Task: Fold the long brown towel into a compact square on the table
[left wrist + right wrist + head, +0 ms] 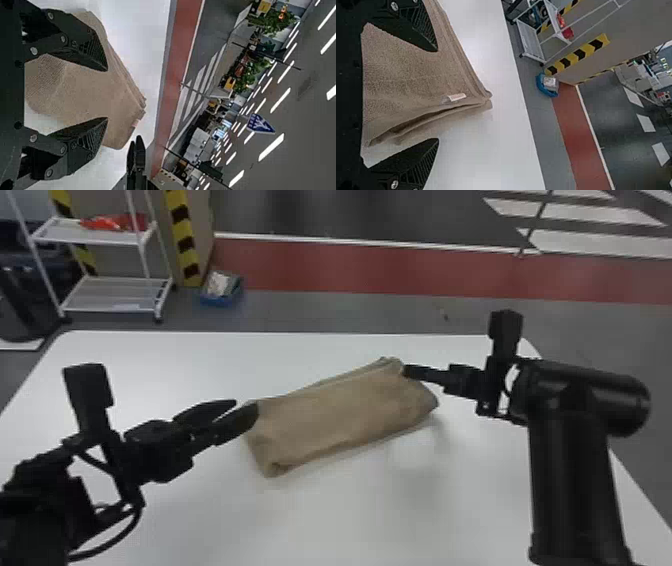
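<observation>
Towel (340,410) of brown cloth lies in a folded bundle on the white table (450,500), likely light and floppy, best pinched through every layer at its short ends, where left gripper (107,94) and right gripper (438,95) stand spread wide, gripping nothing.

You have one towel (340,410) with one pale tag (457,97), on one table (350,500). You have two arms, one left arm (35,510) and one right arm (575,480), and two grippers: one left gripper (246,407) and one right gripper (406,371). You count two fingers (87,51) on each gripper, so four altogether. Beyond, your head view gives you one white rack (41,265) with two shelves (60,234), one blue bin (215,301) and two yellow-and-black strips (182,235).
</observation>
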You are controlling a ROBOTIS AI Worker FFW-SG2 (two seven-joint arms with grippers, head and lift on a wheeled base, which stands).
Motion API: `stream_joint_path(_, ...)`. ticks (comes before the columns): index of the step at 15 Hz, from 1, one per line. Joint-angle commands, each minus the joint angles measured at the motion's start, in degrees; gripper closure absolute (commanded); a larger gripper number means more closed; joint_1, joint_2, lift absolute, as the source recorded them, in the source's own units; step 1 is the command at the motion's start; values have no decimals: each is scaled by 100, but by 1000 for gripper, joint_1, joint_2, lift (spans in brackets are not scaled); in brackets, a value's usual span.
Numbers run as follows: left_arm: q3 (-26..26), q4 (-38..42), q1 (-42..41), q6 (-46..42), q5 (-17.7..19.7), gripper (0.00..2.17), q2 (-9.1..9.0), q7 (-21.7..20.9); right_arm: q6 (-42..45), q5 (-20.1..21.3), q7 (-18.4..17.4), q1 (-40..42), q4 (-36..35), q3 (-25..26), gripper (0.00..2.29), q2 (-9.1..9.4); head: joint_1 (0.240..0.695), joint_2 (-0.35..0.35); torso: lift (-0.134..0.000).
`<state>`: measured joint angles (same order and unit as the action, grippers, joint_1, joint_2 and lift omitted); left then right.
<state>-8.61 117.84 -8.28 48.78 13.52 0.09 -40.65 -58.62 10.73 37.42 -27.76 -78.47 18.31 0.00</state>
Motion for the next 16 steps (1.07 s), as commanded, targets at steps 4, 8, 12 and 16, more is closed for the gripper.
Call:
stream_joint_path(4, -141, 160, -315, 163, 318, 167, -23, -14, 223, 536, -7, -362, 631, -196, 100, -158, 695, -141, -124)
stream_joint_path(8, -150, 169, -367, 181, 336, 191, -23, -57, 680, 931, -24, -458, 1141, -407, 157, -264, 695, -151, -124)
stream_joint_path(12, -150, 239, -394, 181, 336, 194, -23, -66, 1085, 975, -51, -458, 1431, -407, 221, -272, 695, -161, -124)
stream_joint_path(16, -168, 301, -464, 181, 336, 198, -23, -66, 1102, 1002, -24, -493, 1519, -495, 414, -255, 695, -157, -124)
